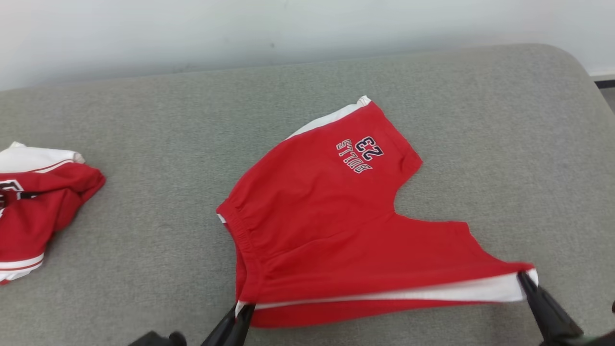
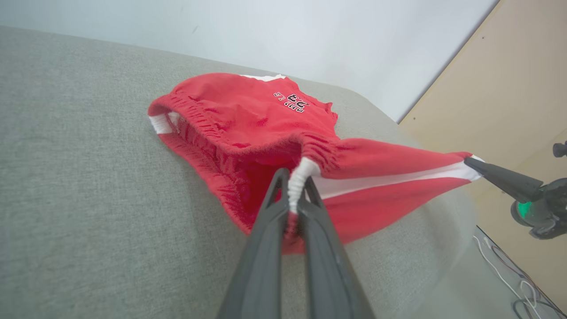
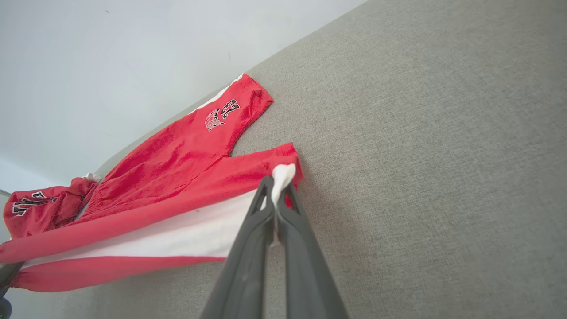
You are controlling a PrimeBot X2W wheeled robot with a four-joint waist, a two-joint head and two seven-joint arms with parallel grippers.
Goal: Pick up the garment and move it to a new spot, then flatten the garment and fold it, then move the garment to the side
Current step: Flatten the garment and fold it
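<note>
The garment is a pair of red shorts with a white side stripe and dark lettering, spread on the grey padded surface. Its near edge is lifted and stretched between my two grippers. My left gripper is shut on the waistband corner, seen close up in the left wrist view as white elastic between the fingers. My right gripper is shut on the white hem corner of the near leg. The far leg with the lettering lies flat.
A second red and white garment lies bunched at the left edge of the surface. A pale wall runs behind. In the left wrist view, a beige panel and cables on the floor lie past the surface's right end.
</note>
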